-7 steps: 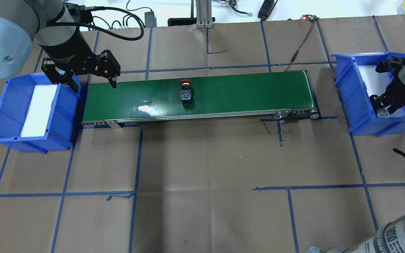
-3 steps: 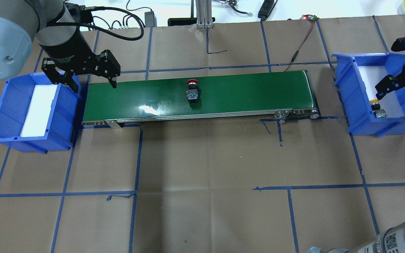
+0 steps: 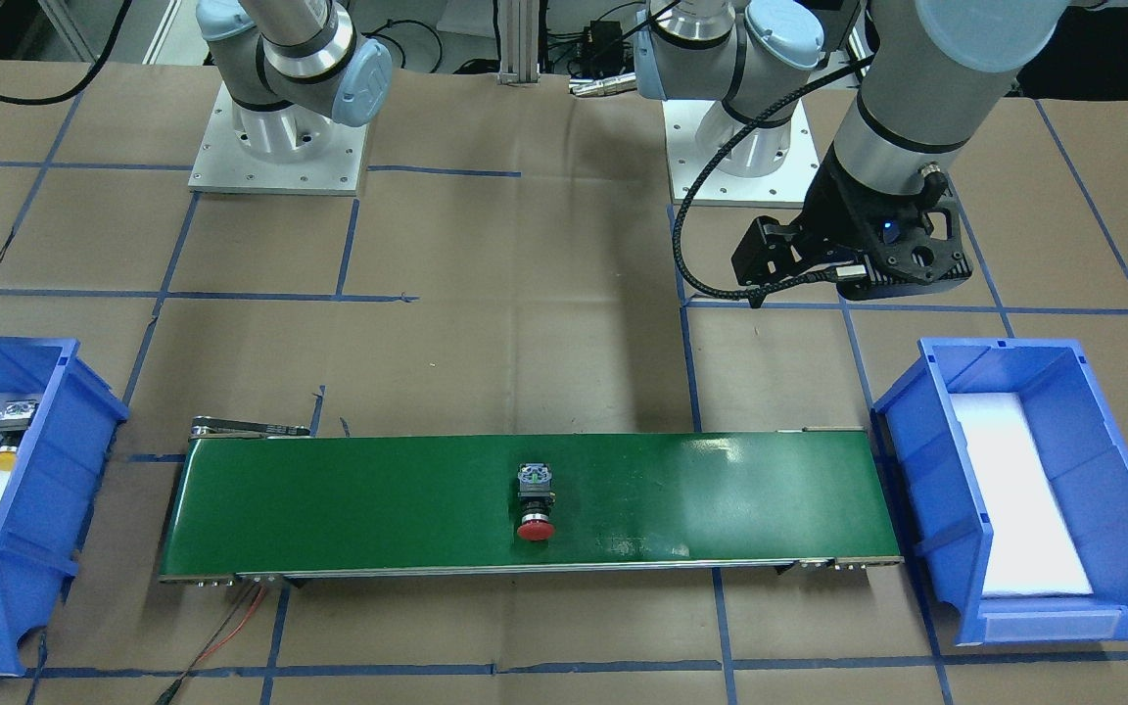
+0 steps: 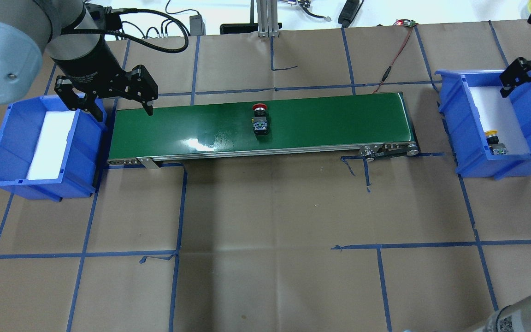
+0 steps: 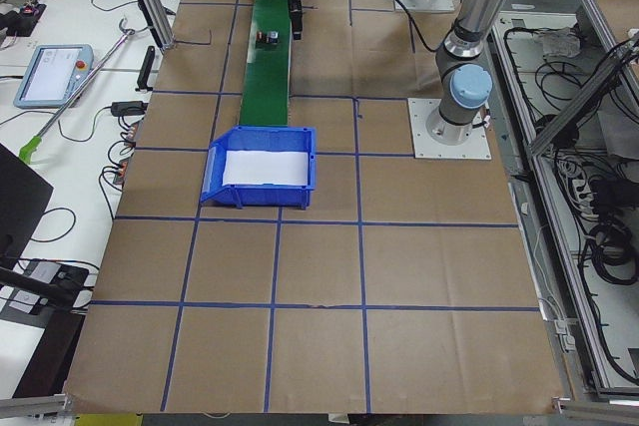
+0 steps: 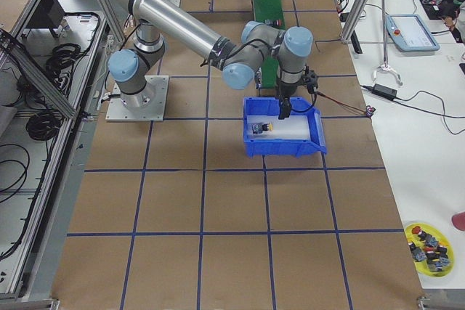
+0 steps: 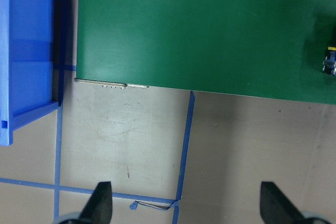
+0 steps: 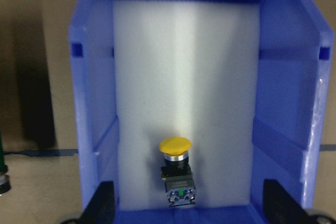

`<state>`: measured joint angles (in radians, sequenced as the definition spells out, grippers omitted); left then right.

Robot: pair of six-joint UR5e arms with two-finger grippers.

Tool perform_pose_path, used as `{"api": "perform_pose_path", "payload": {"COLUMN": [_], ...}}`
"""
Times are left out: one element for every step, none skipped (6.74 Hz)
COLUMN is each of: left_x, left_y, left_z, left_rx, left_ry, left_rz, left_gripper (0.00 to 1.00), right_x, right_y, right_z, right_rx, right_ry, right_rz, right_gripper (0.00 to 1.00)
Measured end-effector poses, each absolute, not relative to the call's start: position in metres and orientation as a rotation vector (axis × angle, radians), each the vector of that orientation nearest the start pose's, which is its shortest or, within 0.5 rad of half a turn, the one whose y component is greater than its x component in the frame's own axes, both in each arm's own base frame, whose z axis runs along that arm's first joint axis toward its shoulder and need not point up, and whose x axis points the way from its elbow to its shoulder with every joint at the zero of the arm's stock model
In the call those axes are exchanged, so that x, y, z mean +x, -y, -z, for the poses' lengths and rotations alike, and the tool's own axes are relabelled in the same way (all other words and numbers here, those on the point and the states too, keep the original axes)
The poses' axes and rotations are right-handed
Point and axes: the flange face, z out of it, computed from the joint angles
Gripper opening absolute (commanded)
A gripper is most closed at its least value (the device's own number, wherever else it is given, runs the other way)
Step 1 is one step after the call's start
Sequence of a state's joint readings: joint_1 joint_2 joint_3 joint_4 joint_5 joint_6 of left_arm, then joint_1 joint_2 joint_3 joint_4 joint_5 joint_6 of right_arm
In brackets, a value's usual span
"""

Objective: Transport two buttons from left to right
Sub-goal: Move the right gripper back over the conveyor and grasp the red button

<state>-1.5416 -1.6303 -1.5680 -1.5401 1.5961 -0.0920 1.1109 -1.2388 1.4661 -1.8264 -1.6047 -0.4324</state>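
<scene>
The left bin [image 4: 2, 147] stands at the left of the table [image 4: 265, 221]. Just beside it, over the left end of the green belt [image 4: 339, 120], hangs the left gripper [image 4: 121, 112], jaws spread, holding nothing. The red button [image 4: 259, 121] lies on its side mid-belt, cap toward the far edge. In the right bin [image 4: 470, 138], the yellow button [image 4: 494, 141] lies on white foam [image 4: 484, 103] at the near end. The right gripper [image 4: 528, 87] hovers above the bin's far part, jaws released, empty.

Yellow mushroom-cap push button [image 8: 177, 174] lay on white foam liner [image 8: 184, 66] of blue plastic bin [image 8: 283, 77], close to liner's bottom edge.
</scene>
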Motion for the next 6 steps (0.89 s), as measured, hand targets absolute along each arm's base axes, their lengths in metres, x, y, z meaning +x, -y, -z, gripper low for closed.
{"api": "perform_pose_path", "payload": {"left_x": [-0.116,-0.116,-0.116,-0.116,-0.116,-0.116], "left_y": [0.518,0.519,0.519,0.519,0.519,0.518], "left_z": [-0.462,-0.462,-0.461,-0.461,-0.462,-0.462], "left_rx": [-0.188,-0.188,-0.188,-0.188,-0.187,-0.184], "left_ry": [-3.110,-3.110,-3.110,-3.110,-3.110,-3.110], "left_rz": [-0.040,-0.042,-0.043,-0.042,-0.042,-0.040], "left_gripper": [1.00,1.00,1.00,1.00,1.00,1.00], "right_x": [-0.118,-0.059,0.008,0.076,0.122,0.147], "right_y": [0.633,0.645,0.649,0.646,0.640,0.635], "right_z": [-0.404,-0.417,-0.422,-0.424,-0.423,-0.416], "right_rx": [0.132,0.203,0.238,0.221,0.180,0.147], "right_ry": [-3.167,-3.146,-3.131,-3.123,-3.119,-3.119], "right_rz": [0.059,0.088,0.103,0.113,0.114,0.098], "right_gripper": [1.00,1.00,1.00,1.00,1.00,1.00]}}
